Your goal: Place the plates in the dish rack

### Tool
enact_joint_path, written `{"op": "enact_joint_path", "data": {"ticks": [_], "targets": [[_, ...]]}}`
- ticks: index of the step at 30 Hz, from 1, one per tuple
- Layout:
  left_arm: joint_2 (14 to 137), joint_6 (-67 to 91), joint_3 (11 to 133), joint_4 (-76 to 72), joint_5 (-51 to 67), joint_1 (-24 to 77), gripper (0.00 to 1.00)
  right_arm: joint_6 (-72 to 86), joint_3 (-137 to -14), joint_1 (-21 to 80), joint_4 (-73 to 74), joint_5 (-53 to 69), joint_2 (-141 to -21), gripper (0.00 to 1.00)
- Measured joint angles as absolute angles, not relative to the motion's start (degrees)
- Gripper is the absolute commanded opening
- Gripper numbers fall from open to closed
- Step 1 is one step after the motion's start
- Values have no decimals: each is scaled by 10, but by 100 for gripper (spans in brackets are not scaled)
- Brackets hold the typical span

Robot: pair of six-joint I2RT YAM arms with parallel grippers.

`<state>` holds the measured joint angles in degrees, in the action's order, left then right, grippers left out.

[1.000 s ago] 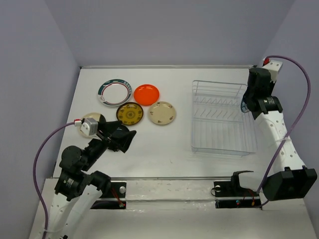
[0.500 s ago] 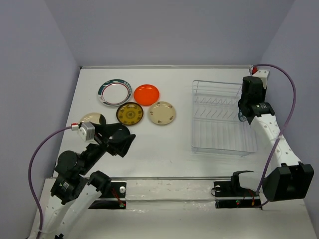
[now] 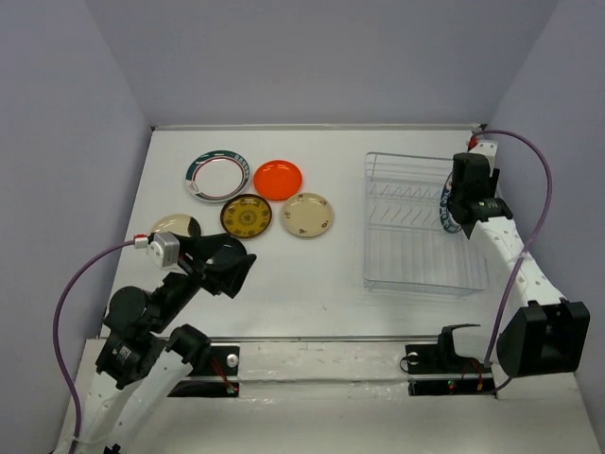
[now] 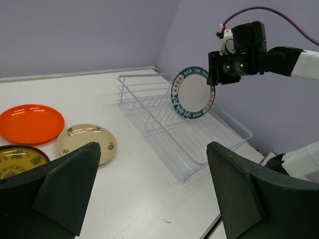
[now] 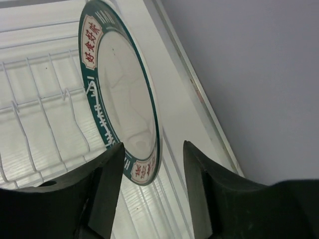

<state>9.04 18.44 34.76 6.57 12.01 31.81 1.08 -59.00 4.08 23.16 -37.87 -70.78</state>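
Note:
The white plate with a teal lettered rim (image 5: 122, 94) stands on edge in the dish rack (image 5: 35, 124) near its right end. My right gripper (image 5: 152, 184) straddles the plate's rim with its jaws open; the plate sits close to the left finger (image 5: 107, 189), with a clear gap to the right one. In the left wrist view this plate (image 4: 192, 93) is upright in the rack (image 4: 164, 124), just below the right gripper (image 4: 214, 74). My left gripper (image 3: 232, 265) hovers open and empty over the table. Orange (image 3: 278, 178), green-red rimmed (image 3: 216, 176), dark brown (image 3: 247, 217) and cream floral (image 3: 307, 215) plates lie flat at the left.
A small beige plate (image 3: 177, 225) lies partly under my left wrist. The rack (image 3: 416, 274) fills the right half of the table, close to the right wall (image 3: 567, 113). The back wall runs just behind the plates.
My right gripper carried the teal-rimmed plate leftward and down into the rack, then its jaws parted. My left arm drew back slightly a second ago and has since held still.

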Motion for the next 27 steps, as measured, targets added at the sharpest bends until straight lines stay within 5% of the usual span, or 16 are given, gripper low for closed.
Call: {"op": "enact_joint_path", "data": {"ticks": [4, 11, 13, 18, 20, 27], "targets": [[92, 185, 348, 67, 119, 317, 99, 27, -609, 41, 256, -374, -714, 80], [95, 190, 348, 69, 93, 305, 99, 81, -681, 104, 286, -351, -681, 83], [99, 192, 349, 74, 76, 298, 99, 114, -692, 170, 282, -331, -664, 78], [117, 201, 358, 98, 3, 283, 99, 202, -693, 350, 214, -256, -710, 38], [124, 206, 362, 109, -26, 276, 99, 238, -693, 401, 181, -227, -758, 31], [130, 219, 378, 150, -129, 256, 99, 360, -717, 536, 45, -111, -996, 60]]}}
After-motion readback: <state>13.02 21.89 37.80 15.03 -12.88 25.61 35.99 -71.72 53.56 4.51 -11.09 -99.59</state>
